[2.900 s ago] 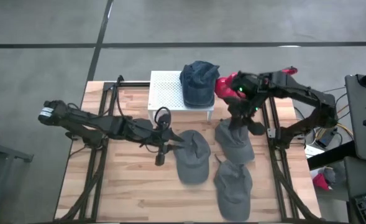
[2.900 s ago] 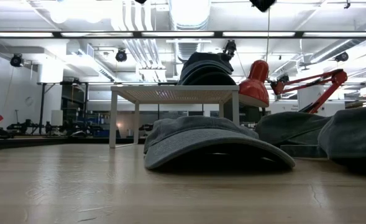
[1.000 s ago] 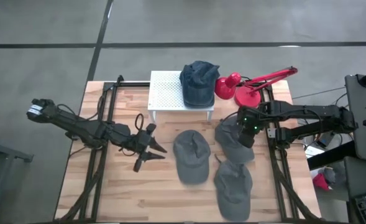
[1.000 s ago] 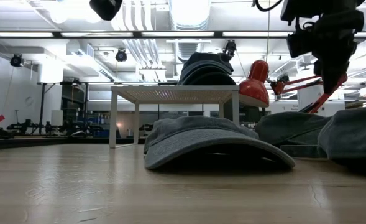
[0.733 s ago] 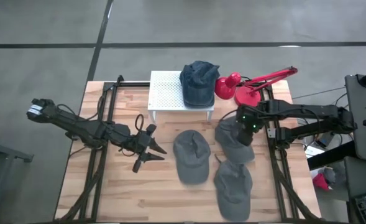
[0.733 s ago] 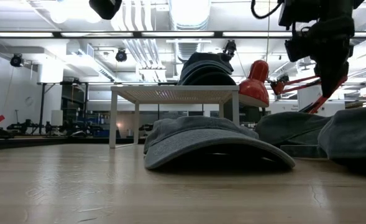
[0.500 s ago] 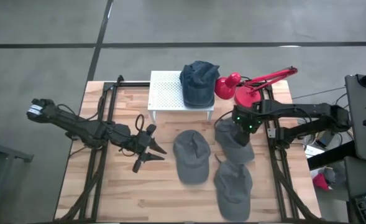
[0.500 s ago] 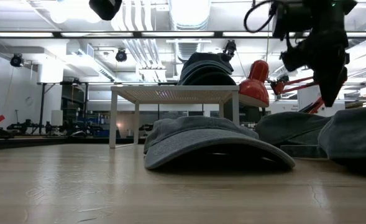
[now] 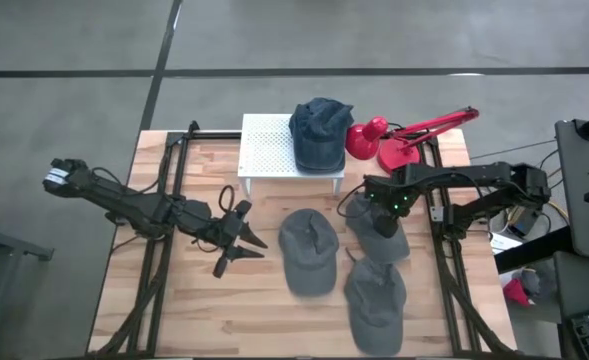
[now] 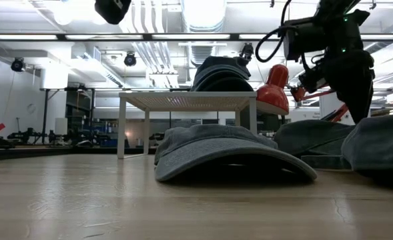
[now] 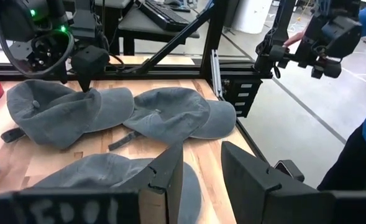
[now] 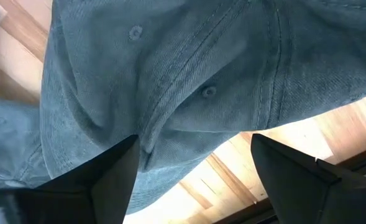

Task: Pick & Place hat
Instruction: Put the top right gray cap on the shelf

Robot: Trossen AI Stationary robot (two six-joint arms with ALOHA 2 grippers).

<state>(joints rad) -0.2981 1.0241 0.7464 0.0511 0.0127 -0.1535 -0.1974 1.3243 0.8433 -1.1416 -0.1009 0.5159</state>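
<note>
Three grey caps lie crown up on the wooden table: a middle one (image 9: pixel 309 250), a far right one (image 9: pixel 379 232) and a near right one (image 9: pixel 374 295). A blue cap (image 9: pixel 320 130) sits on a white stand (image 9: pixel 269 148) at the far edge. My right gripper (image 12: pixel 195 140) is open and points down on the far right cap's crown; it also shows in the left wrist view (image 11: pixel 85 74) and the low view (image 10: pixel 355 93). My left gripper (image 9: pixel 242 243) is open and empty above the table, left of the middle cap (image 11: pixel 108 171). My right gripper comes from above, pointing down, its open fingers astride the top of the far right cap's crown (image 12: pixel 170 118). One fingertip (image 12: pixel 130 146) meets the cloth beside a crease; whether the other (image 12: pixel 260 143) touches, I cannot tell. The cap lies on the table.
A red desk lamp (image 9: pixel 384 138) stands at the far right, beside the stand. Dark frame rails (image 9: pixel 442 250) run along the table's left and right sides. Bare wood (image 9: pixel 204 310) lies at the near left. A person's sleeve (image 11: pixel 363 155) shows beyond the table.
My right gripper has moved down onto the far right cap's crown. The caps have stayed where they were.
</note>
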